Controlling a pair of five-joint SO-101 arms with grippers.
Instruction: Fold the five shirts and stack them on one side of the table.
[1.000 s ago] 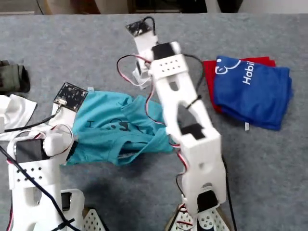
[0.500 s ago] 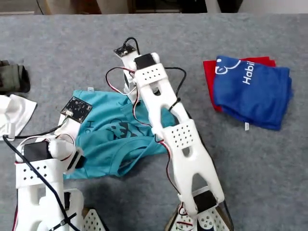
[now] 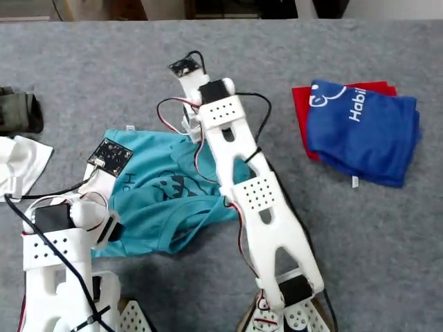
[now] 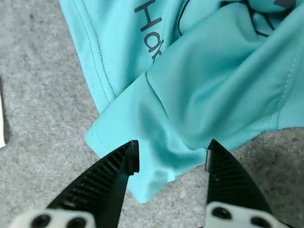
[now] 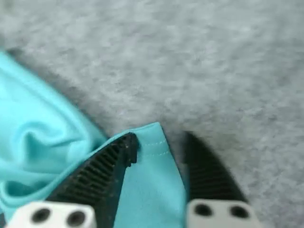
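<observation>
**Both end effectors parted over the teal shirt**

At the desk's left edge lie an olive garment and a white shirt. The left end effector is parted and straddles a corner of the crumpled teal shirt mid-desk, gripping nothing. The right end effector is parted too, with a hem corner lying between its jaws. Far right, a folded blue shirt rests on a red shirt.

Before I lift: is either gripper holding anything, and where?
Nothing held: left gripper and right gripper are open, each straddling a corner of the teal shirt.
</observation>
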